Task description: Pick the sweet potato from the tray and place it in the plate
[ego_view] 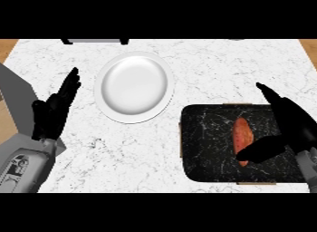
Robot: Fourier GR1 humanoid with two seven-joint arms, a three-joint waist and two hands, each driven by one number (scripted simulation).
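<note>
Nearest, the right hand [291,131] hangs open over the black tray [208,163], fingers straight, thumb touching the sweet potato [241,133] that lies just left of its palm, gripping nothing. Farther left, beyond the tray, the white plate [134,86] sits beside the open, resting left hand [51,113].

- Illumination even and bright across the marble counter [188,59]; no single source direction readable.
- White plate [135,86]: soft broad highlight at centre, rim shaded faintly toward 6 o'clock.
- Black tray [208,167]: pale veining stays legible, no glare.
- Right hand [291,131] and left hand [54,108] read as near-solid black, surface detail lost.
- Cast shadows weak; no bending of lines at edges.
</note>
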